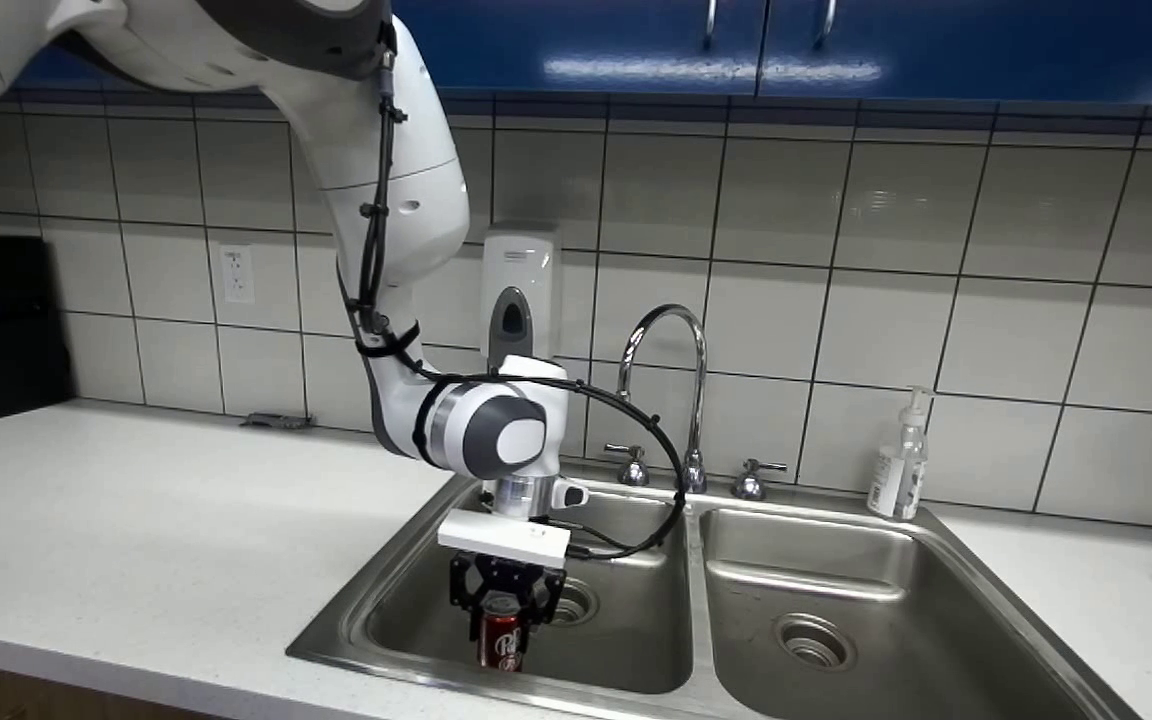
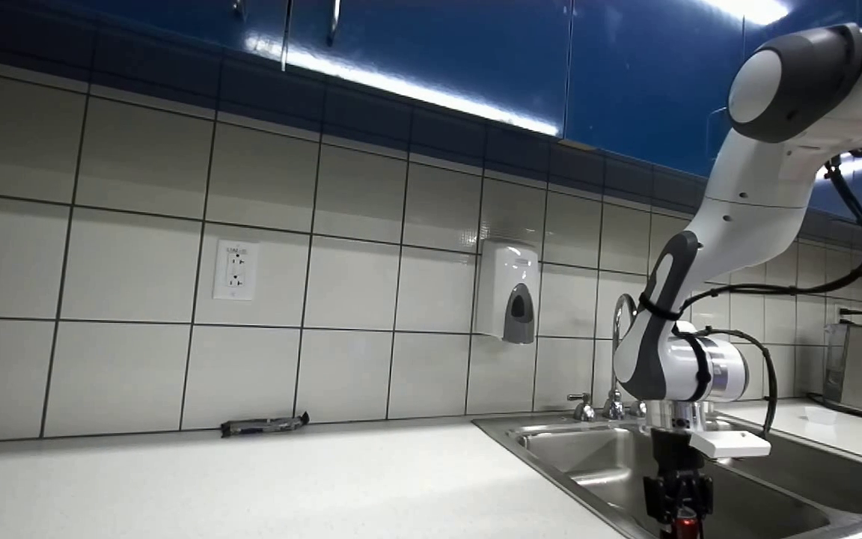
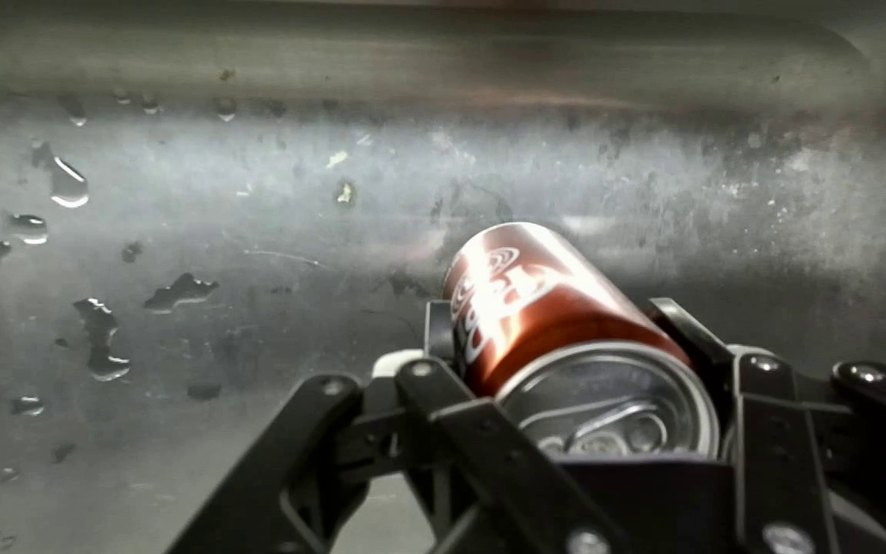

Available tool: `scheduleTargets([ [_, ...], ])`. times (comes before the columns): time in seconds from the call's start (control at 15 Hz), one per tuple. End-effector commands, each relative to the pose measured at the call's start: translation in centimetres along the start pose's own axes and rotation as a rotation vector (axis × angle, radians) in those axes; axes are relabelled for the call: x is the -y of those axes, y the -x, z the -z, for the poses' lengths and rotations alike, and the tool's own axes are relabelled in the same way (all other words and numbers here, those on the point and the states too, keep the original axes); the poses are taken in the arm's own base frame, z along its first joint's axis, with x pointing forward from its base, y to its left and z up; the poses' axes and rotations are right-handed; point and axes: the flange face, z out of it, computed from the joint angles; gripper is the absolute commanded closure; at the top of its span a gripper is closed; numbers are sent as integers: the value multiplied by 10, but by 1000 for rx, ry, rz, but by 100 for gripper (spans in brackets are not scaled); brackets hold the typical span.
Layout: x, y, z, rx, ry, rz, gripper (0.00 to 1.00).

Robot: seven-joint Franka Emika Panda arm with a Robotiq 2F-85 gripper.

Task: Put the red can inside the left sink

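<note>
The red can [image 1: 502,650] stands roughly upright inside the left sink [image 1: 626,645], close to its front wall. The front rim hides the can's bottom, so I cannot tell whether it touches the basin floor. My gripper [image 1: 502,630] points down into the basin with its fingers on both sides of the can. In the wrist view, the can [image 3: 543,300] sits tight between the fingers [image 3: 547,327], its silvery lid towards the camera, over the wet steel floor. In an exterior view only the can's top [image 2: 686,522] shows, under the dark gripper [image 2: 682,505].
The right basin [image 1: 816,570] lies beyond a steel divider [image 1: 701,620]. A tall faucet [image 1: 696,400] with two handles stands behind. A soap bottle [image 1: 901,460] stands at the back right. A wall dispenser [image 1: 521,290] hangs behind the arm. White counter [image 1: 186,530] lies left.
</note>
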Motion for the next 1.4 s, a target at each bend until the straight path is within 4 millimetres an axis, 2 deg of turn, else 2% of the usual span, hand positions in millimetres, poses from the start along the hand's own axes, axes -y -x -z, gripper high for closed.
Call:
scheduleTargets([
  [0.0,-9,-3,-1,-21,-7,28,61],
  [0.2,-8,-3,1,-23,-8,36,61],
  [0.27,-8,-3,1,-25,-11,37,11],
  [0.33,-7,-3,1,-25,-14,36,10],
  [0.47,-5,-3,1,-24,-17,37,0],
  [0.67,1,-3,5,-22,-18,40,0],
  [0.87,10,-3,22,-39,-14,49,0],
  [1.0,15,-1,44,-50,1,67,0],
  [1.33,26,15,125,-48,53,158,0],
])
